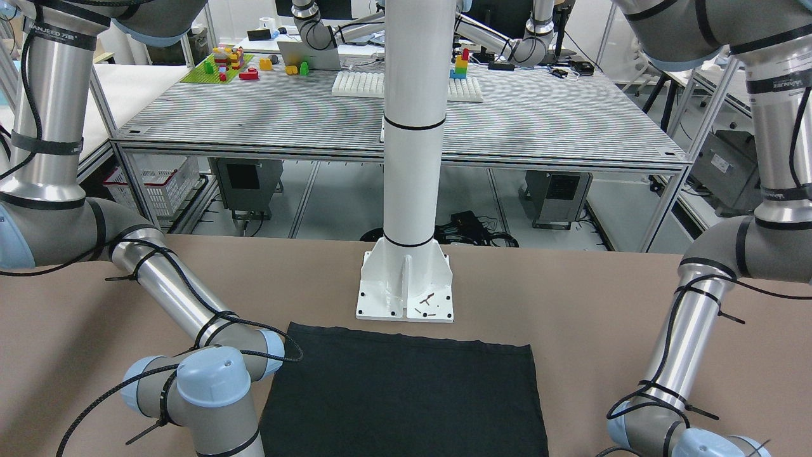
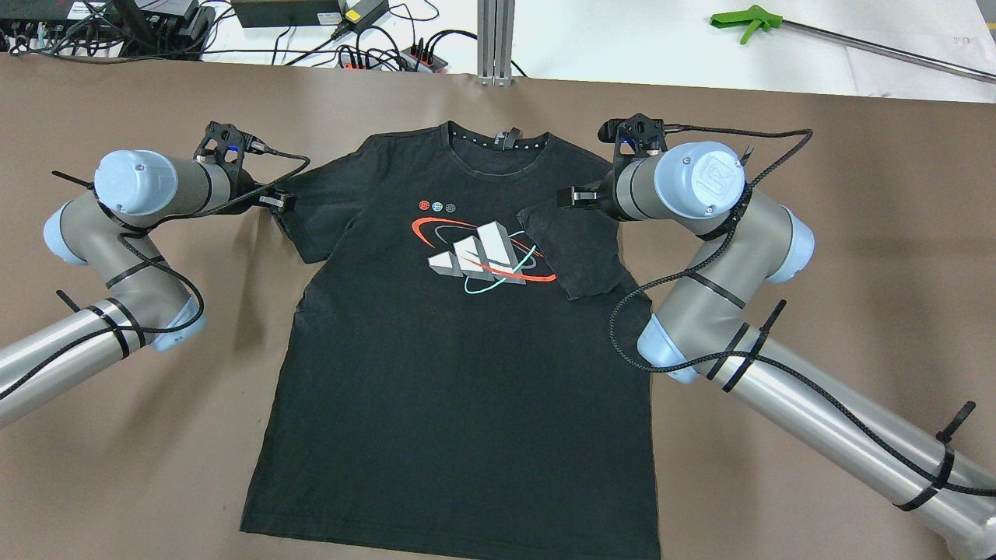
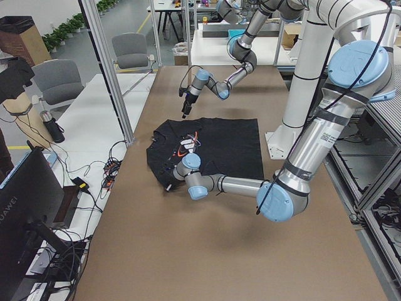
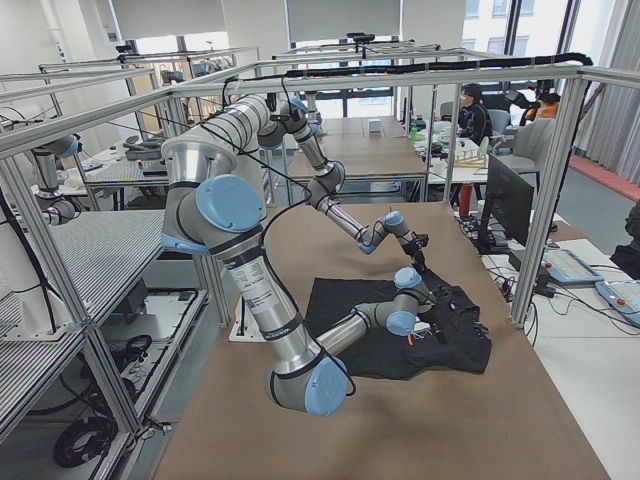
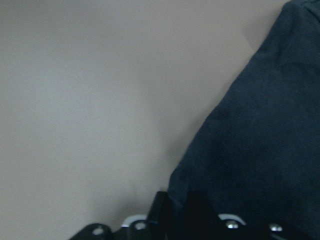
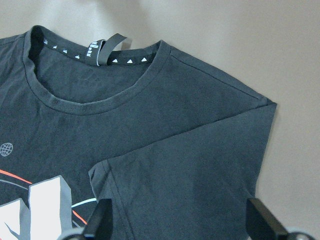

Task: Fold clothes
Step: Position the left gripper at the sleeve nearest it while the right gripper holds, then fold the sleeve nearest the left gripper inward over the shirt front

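Note:
The clothes are a black T-shirt [image 2: 459, 350] with a red, white and teal print, lying flat on the brown table, collar at the far side. Its sleeve [image 2: 576, 249] on my right is folded inward over the chest. My right gripper [image 2: 572, 198] hovers above that folded sleeve [image 6: 190, 185]. In the right wrist view its fingers [image 6: 97, 220] stand wide apart and open, holding nothing. My left gripper [image 2: 276, 204] sits at the outer edge of the other sleeve, which lies spread out. In the left wrist view its fingers are close together on the sleeve hem [image 5: 235, 165].
The white pillar's base plate [image 1: 406, 285] stands just past the shirt's lower hem. Cables and power strips [image 2: 389, 54] lie beyond the table's far edge, with a green-handled tool [image 2: 747, 22] on the white surface. Bare brown table [image 2: 856, 194] flanks the shirt.

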`<state>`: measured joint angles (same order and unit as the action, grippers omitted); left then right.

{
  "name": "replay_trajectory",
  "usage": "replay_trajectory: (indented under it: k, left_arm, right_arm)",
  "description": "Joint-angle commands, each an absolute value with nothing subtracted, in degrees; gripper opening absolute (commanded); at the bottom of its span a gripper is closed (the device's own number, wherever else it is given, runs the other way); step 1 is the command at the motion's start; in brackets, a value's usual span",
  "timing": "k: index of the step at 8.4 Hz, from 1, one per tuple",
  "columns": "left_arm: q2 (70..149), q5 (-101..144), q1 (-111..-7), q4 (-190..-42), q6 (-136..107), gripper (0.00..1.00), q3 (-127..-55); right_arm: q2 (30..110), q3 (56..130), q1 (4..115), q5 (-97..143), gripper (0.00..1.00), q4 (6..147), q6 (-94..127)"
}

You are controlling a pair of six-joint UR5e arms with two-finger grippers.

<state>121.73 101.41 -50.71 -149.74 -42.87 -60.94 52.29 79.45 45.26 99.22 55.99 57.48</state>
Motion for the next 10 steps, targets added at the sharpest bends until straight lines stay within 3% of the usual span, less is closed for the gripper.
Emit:
replay_trajectory:
  k: [1,4,7,10]
  left_arm:
    - [122.3,102.0,-51.0,-148.5,-43.3,0.00,-63.7]
    - [122.0,104.1,-52.5,-142.4,-43.4,0.00,-69.5]
    - [121.3,103.2,-52.0,-122.2,-49.4,0.00,-86.7]
    - [126.1,94.5,-44.1,-117.8,-56.7,0.00,-86.5]
  right_arm:
    - [52.3,79.4,45.3,99.1,0.94,56.0,57.4]
    - [52.3,79.4,45.3,99.1,0.94,55.9,57.4]
    - [52.4,79.3,45.3,99.1,0.94,55.8,57.4]
    - [52.7,79.3,45.3,99.1,0.94,55.7,57.4]
